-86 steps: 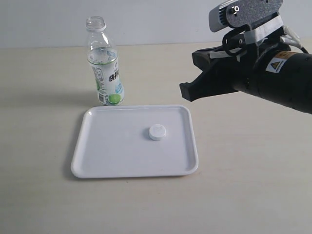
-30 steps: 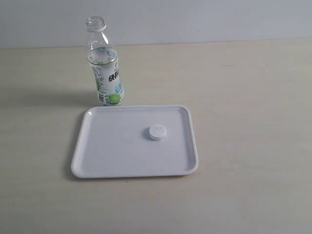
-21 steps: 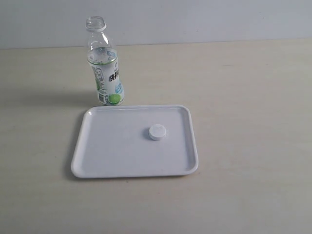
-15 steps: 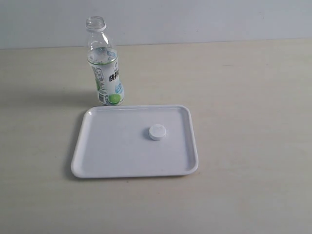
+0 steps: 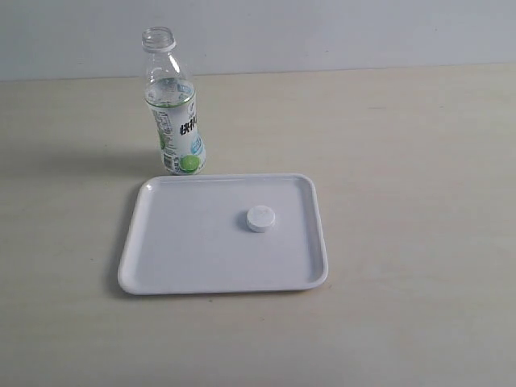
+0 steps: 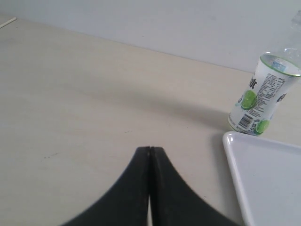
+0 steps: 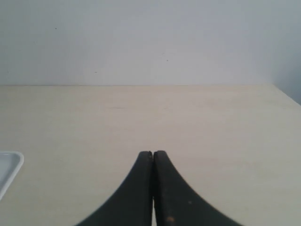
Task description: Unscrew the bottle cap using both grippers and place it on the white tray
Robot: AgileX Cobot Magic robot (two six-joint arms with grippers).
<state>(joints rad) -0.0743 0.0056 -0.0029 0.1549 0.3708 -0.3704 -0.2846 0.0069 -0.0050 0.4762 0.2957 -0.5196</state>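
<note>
a pale beige table with a faint wood-like grain runs back to a plain grey-white wall. left of centre in the exterior view lies the white tray, a smooth, flat square of plastic with rounded corners and a low raised rim. the bottle cap, a small round white disc, sits on the tray right of the tray's middle. its side ribbing is too small to make out. the bottle stands upright in the upper left of the frame, just behind the tray's far edge, apart from the cap. it is clear plastic with an open neck and a white-and-green label with dark lettering and a green fruit picture.

neither arm shows in the exterior view. in the wrist views the left gripper and the right gripper each have smooth black curved fingers pressed tip to tip, holding nothing. the left wrist view cuts off the bottle's neck and most of the tray. the right wrist view catches only one tray corner.

2.9 s ago the right arm filled the upper right of the exterior view; it has since left it. bottle, tray and cap lie as before.
</note>
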